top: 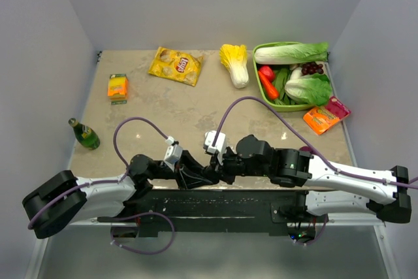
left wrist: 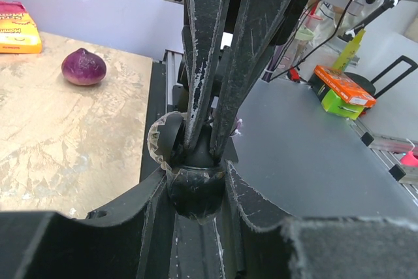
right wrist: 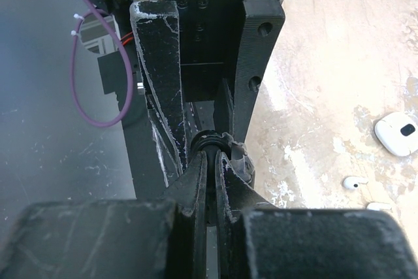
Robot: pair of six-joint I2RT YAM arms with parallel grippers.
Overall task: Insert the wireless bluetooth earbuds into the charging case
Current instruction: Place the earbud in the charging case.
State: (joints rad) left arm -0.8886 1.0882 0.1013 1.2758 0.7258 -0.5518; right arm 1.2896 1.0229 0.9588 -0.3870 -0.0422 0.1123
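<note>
At the surface's (top: pixel 196 106) near edge, my left hand (left wrist: pixel 196 173) grips the black case (left wrist: pixel 196 195). My right hand (right wrist: pixel 211 161), pinched shut, seems to be seating a bud. Next, press straight in.

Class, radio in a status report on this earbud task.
Left gripper: jaws round a dark round object. Right gripper: jaws near shut against it. White earbud and white case loose on the table. Grippers crowd each other.
</note>
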